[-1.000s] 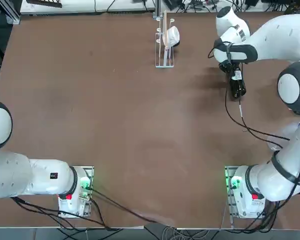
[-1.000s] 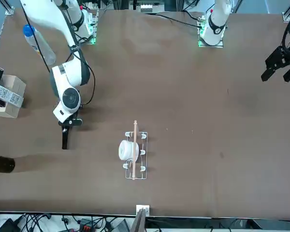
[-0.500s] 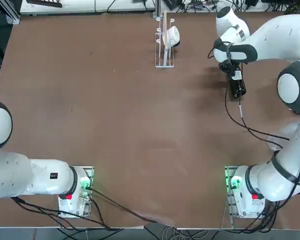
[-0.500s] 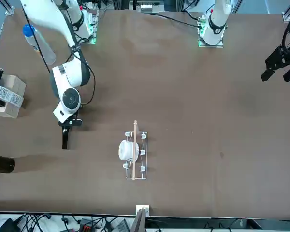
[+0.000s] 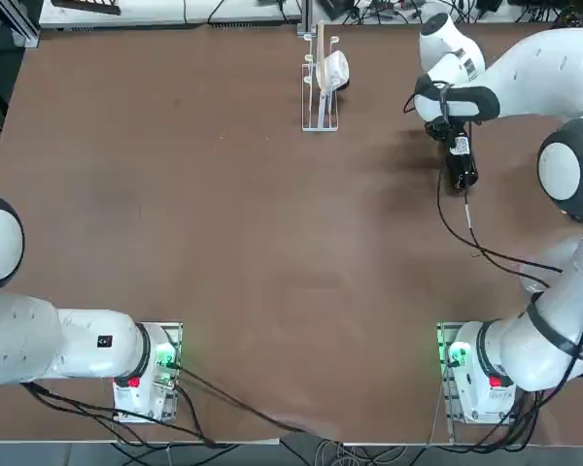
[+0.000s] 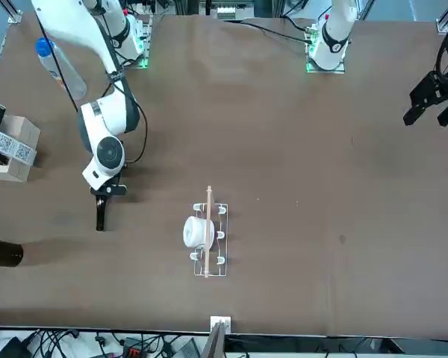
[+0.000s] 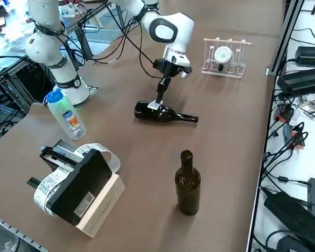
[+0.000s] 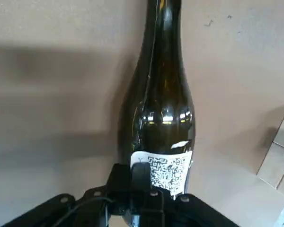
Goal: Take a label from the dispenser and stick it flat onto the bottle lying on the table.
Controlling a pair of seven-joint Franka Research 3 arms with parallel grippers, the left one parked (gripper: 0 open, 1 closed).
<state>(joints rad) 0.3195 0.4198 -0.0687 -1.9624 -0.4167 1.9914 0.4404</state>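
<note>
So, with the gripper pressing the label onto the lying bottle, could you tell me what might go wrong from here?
1. The bottle lies unsupported on its side, so it may roll under the shut right gripper.
2. The label could lift again as the gripper withdraws.
3. The upright bottle stands nearby and could be knocked over.

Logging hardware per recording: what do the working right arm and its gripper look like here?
The right arm is glossy white with rounded shells and dark grey joint bands; green lights glow at its base. A black cable trails loosely along it. The right gripper is black, slim and two-fingered, below a white wrist.
</note>
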